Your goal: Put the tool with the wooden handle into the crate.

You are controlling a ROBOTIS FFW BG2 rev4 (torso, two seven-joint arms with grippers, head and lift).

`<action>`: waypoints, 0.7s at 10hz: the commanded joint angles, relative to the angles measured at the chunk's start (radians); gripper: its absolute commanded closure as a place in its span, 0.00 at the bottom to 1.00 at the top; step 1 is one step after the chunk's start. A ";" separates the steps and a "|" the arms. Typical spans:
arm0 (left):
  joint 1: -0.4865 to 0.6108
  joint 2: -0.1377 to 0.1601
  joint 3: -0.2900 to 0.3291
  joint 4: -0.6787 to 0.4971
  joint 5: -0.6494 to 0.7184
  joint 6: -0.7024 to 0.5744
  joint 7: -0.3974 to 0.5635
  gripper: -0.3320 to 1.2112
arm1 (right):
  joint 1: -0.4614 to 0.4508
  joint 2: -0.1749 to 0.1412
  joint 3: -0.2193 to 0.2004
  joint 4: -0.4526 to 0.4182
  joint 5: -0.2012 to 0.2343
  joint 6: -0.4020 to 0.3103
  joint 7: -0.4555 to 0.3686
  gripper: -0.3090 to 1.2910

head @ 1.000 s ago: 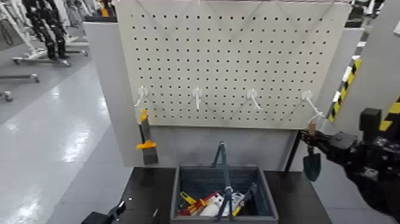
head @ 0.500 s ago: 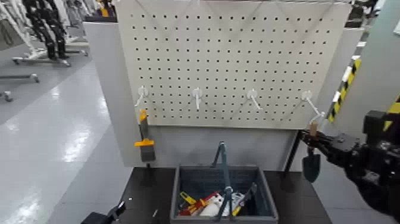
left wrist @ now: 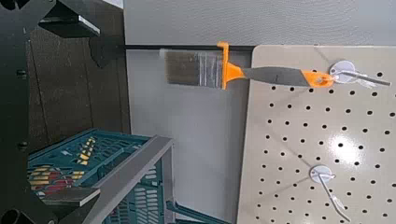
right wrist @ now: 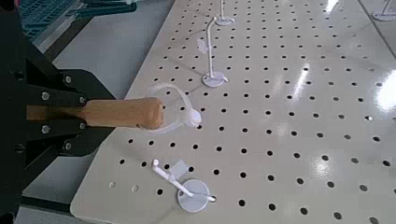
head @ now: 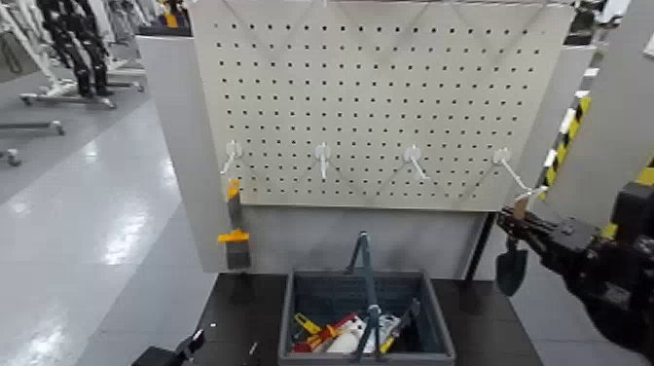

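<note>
In the head view the right gripper [head: 530, 226] has its jaws clamped on the wooden handle of the trowel [head: 511, 261], whose green blade hangs down at the pegboard's [head: 389, 97] right edge, off to the right of the crate [head: 365, 316] on the counter [head: 234, 311]. The left wrist view shows the orange-handled brush [left wrist: 243, 73] hanging from a peg, the crate below; the left gripper's jaws cannot be told. The right wrist view shows the jaws closed on the tan handle [right wrist: 121, 113], whose end lies by the hook [right wrist: 191, 196].
</note>
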 commanded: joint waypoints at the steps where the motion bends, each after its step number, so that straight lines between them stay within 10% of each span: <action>1: -0.002 0.001 -0.002 0.000 0.000 0.002 0.000 0.28 | 0.053 0.031 -0.031 -0.087 -0.021 0.014 -0.004 0.92; 7: -0.009 0.001 -0.006 0.008 0.000 0.003 -0.003 0.28 | 0.144 0.119 -0.062 -0.217 -0.190 0.012 -0.021 0.92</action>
